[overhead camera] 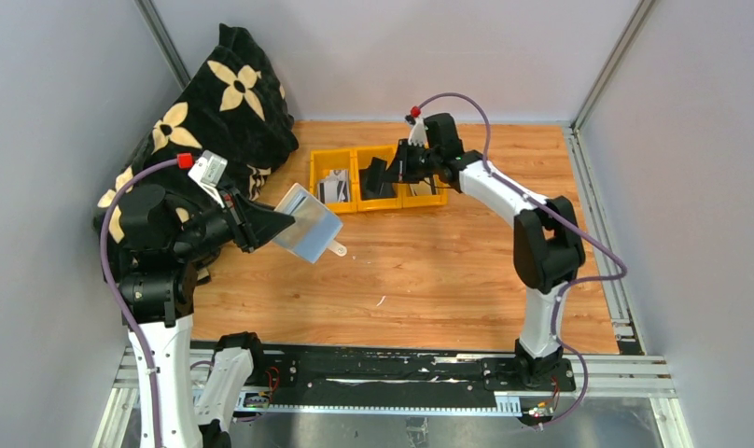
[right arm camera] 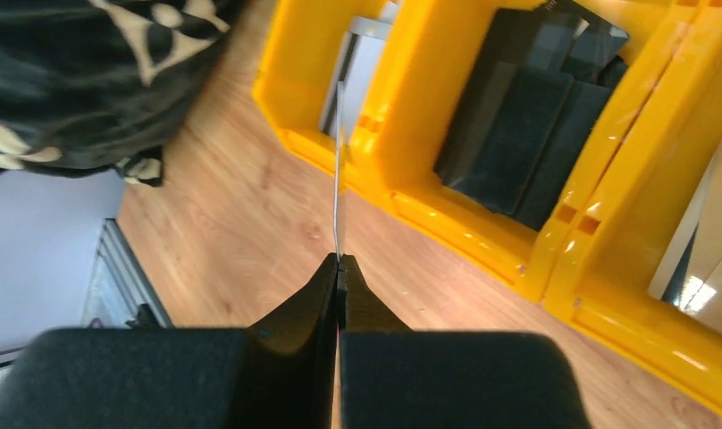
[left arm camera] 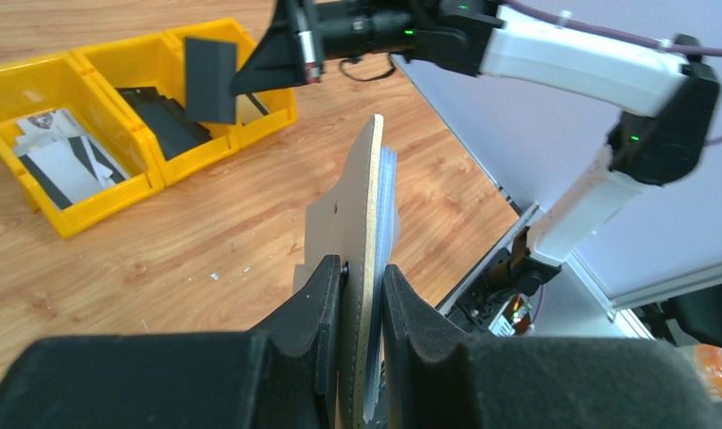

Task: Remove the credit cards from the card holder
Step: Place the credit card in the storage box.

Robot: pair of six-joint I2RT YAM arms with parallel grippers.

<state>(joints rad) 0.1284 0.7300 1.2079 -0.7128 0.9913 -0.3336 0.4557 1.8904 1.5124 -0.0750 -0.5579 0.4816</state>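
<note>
Gripping the holder (left arm camera: pixel 372 206) by one edge, the left tool (left arm camera: pixel 362 273) is closed on it above the bench (overhead camera: pixel 448 271); beyond, the right tool (right arm camera: pixel 338 261) pinches a card (right arm camera: pixel 338 152) edge-on over the yellow bins (right arm camera: pixel 465 223).

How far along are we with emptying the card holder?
Done: several cards lie in the yellow bins. In hand: the right gripper pinches one card above the bins; the left gripper holds the holder in the air. Left: dropping that card; whether the holder has more inside cannot be told.
</note>
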